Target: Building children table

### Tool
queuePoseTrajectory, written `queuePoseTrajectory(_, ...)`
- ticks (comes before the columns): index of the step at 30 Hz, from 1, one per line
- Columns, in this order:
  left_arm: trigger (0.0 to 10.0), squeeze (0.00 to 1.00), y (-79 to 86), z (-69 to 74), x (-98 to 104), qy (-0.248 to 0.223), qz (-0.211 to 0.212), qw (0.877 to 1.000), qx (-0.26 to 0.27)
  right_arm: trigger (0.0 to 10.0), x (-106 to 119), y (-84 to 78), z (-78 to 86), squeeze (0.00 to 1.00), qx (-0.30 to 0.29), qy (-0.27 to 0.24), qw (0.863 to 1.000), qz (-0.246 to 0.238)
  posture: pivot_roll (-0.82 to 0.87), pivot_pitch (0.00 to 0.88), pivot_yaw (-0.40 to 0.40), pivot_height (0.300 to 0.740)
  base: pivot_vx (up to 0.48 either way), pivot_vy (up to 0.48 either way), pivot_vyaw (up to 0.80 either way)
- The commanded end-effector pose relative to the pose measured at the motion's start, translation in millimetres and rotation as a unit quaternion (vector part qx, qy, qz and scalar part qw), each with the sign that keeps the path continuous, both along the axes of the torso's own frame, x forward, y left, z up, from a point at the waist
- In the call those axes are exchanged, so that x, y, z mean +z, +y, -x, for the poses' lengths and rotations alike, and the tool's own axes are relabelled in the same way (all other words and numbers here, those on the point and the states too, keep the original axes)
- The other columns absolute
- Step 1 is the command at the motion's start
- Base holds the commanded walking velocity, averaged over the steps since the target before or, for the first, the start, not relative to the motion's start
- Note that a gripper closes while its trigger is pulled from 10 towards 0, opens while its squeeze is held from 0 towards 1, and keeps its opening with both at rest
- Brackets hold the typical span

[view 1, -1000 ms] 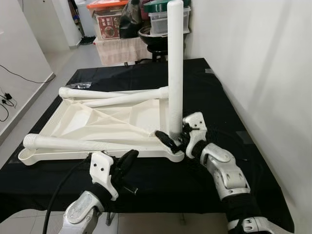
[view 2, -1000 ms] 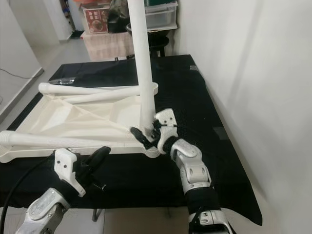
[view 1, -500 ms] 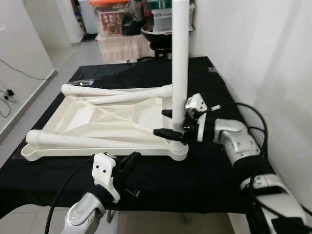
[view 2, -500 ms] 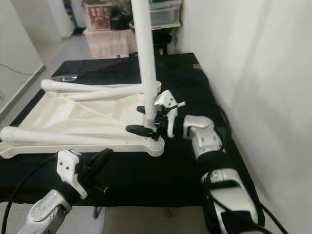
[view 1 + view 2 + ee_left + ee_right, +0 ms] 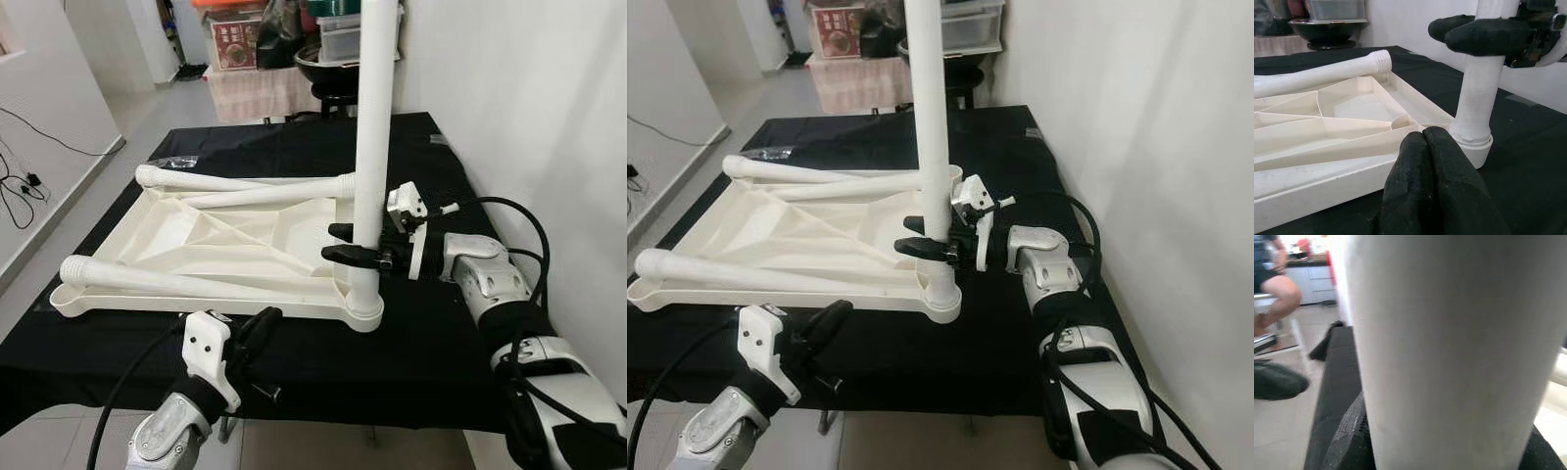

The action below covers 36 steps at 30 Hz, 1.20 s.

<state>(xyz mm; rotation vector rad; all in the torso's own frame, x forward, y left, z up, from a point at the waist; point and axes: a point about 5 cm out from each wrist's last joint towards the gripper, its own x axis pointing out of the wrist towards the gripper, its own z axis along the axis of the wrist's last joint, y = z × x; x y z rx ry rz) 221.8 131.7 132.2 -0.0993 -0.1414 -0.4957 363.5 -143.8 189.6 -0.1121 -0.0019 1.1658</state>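
A white plastic tabletop (image 5: 196, 245) lies upside down on the black-covered table (image 5: 441, 343). One white leg (image 5: 374, 147) stands upright in the tabletop's near right corner socket (image 5: 364, 311). My right gripper (image 5: 339, 245) reaches in from the right and is shut on this leg a little above the socket. The leg (image 5: 1449, 342) is very close in the right wrist view. Another loose leg (image 5: 176, 279) lies along the tabletop's front rim, and two more (image 5: 245, 186) lie at its back. My left gripper (image 5: 263, 321) hovers shut and empty just before the front rim, its fingertips (image 5: 1422, 139) near the socket.
A white wall (image 5: 529, 117) runs close along the table's right side. Storage boxes and a dark bowl (image 5: 323, 59) stand behind the table. A small clear bag (image 5: 176, 162) lies at the back left. A seated person's legs (image 5: 1273, 289) appear in the right wrist view.
My right arm has swung from in front of the leg's base round to the right, and its gripper now holds the leg higher up. The camera has shifted. The left gripper has stayed put.
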Motion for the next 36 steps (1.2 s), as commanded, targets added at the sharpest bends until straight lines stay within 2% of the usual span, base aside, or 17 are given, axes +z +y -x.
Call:
queuePoseTrajectory(1, 10.0, 0.00, -0.3, 1.9, -0.6, 0.005, 0.006, 1.000, -0.001, 0.0, -21.1, 5.2, 4.9, 0.00, -0.020, 0.025, 0.999, 0.013, 0.01, 0.028, 0.031, 0.740, 0.000, 0.000, 0.00)
queuePoseTrajectory(4, 10.0, 0.00, 0.2, 1.7, -0.2, 0.004, 0.006, 1.000, 0.000, 0.0, -27.4, 7.7, 7.7, 0.00, -0.054, 0.030, 0.998, 0.004, 0.01, 0.030, 0.030, 0.740, 0.000, 0.000, 0.00)
queuePoseTrajectory(5, 10.0, 0.00, 3.0, -0.2, 0.6, 0.003, 0.006, 1.000, 0.001, 0.0, -53.7, 25.4, 18.9, 0.00, -0.300, 0.084, 0.946, -0.085, -0.02, 0.036, 0.038, 0.740, 0.000, 0.000, 0.00)
queuePoseTrajectory(8, 10.0, 0.00, 3.0, -0.2, 0.6, 0.003, 0.006, 1.000, 0.001, 0.0, -53.7, 25.4, 18.9, 0.00, -0.300, 0.084, 0.946, -0.085, -0.02, 0.036, 0.038, 0.740, 0.000, 0.000, 0.00)
queuePoseTrajectory(9, 10.0, 0.00, 4.4, -2.0, 0.9, 0.002, 0.006, 1.000, 0.002, 0.0, -56.9, 32.9, 30.6, 0.00, -0.338, 0.060, 0.937, -0.058, -0.03, 0.032, 0.049, 0.740, 0.000, 0.000, 0.00)
queuePoseTrajectory(10, 10.0, 0.00, 5.4, -4.2, 0.2, 0.002, 0.006, 1.000, 0.003, 0.0, -56.6, 39.4, 34.1, 0.00, -0.333, 0.040, 0.941, -0.035, -0.06, 0.021, 0.064, 0.740, 0.000, 0.000, 0.00)
queuePoseTrajectory(13, 10.0, 0.00, 4.3, -8.9, -0.5, 0.002, 0.005, 1.000, 0.000, 0.0, -61.2, 40.7, 26.2, 0.00, -0.303, 0.050, 0.952, -0.010, -0.03, 0.007, 0.034, 0.740, 0.000, 0.000, 0.00)
queuePoseTrajectory(18, 10.0, 0.00, 4.6, -12.5, -0.7, -0.003, 0.003, 1.000, 0.013, 0.0, -60.4, 43.0, 22.5, 0.00, -0.297, 0.054, 0.953, -0.008, -0.03, 0.000, 0.036, 0.740, 0.000, 0.000, 0.00)
queuePoseTrajectory(19, 10.0, 0.00, 4.4, -12.8, -0.8, -0.003, 0.002, 1.000, 0.014, 10.0, -58.1, 39.2, 20.1, 0.00, -0.310, 0.063, 0.949, -0.022, -0.03, 0.000, 0.034, 0.740, 0.000, 0.000, 0.00)
queuePoseTrajectory(21, 10.0, 0.00, 4.2, -12.9, -0.7, -0.003, 0.002, 1.000, 0.014, 10.0, -55.4, 37.7, 21.0, 0.00, -0.328, 0.070, 0.941, -0.030, -0.02, 0.000, 0.033, 0.740, 0.000, 0.000, 0.00)
queuePoseTrajectory(23, 10.0, 0.00, 3.6, -12.8, -0.8, -0.003, 0.003, 1.000, 0.011, 10.0, -47.9, 40.7, 24.3, 0.04, -0.287, 0.071, 0.955, -0.034, -0.02, 0.000, 0.036, 0.740, 0.000, 0.000, 0.00)
queuePoseTrajectory(24, 10.0, 0.00, 3.0, -12.3, -0.9, -0.002, 0.004, 1.000, 0.008, 10.0, -42.2, 40.5, 22.3, 1.00, -0.251, 0.066, 0.965, -0.039, -0.02, 0.000, 0.035, 0.740, 0.000, 0.000, 0.00)
queuePoseTrajectory(28, 10.0, 0.00, 1.6, -11.0, -0.8, -0.001, 0.006, 1.000, 0.004, 10.0, -32.3, 34.8, 13.4, 1.00, -0.153, 0.044, 0.987, -0.034, -0.01, 0.000, 0.031, 0.740, 0.000, 0.000, 0.00)
queuePoseTrajectory(33, 10.0, 0.00, 0.5, -8.7, -0.1, -0.002, 0.007, 1.000, 0.003, 10.0, -29.9, 28.7, 8.8, 1.00, -0.090, 0.030, 0.996, -0.002, 0.00, 0.006, 0.026, 0.740, 0.000, 0.000, 0.00)
queuePoseTrajectory(34, 10.0, 0.00, 0.4, -7.6, 0.1, -0.003, 0.007, 1.000, 0.004, 10.0, -27.6, 27.5, 6.5, 0.78, -0.078, 0.026, 0.997, 0.006, 0.01, 0.014, 0.022, 0.740, 0.000, 0.000, 0.00)
queuePoseTrajectory(35, 10.0, 0.00, 0.3, -5.9, 0.6, -0.003, 0.007, 1.000, 0.004, 10.0, -24.1, 26.2, 3.1, 0.00, -0.060, 0.026, 0.998, 0.017, 0.02, 0.021, 0.020, 0.740, 0.000, 0.000, 0.00)
queuePoseTrajectory(36, 10.0, 0.00, 0.2, -4.9, 0.8, -0.004, 0.007, 1.000, 0.005, 10.0, -21.4, 25.5, 1.3, 0.00, -0.050, 0.027, 0.998, 0.023, 0.02, 0.021, 0.020, 0.740, 0.000, 0.000, 0.00)
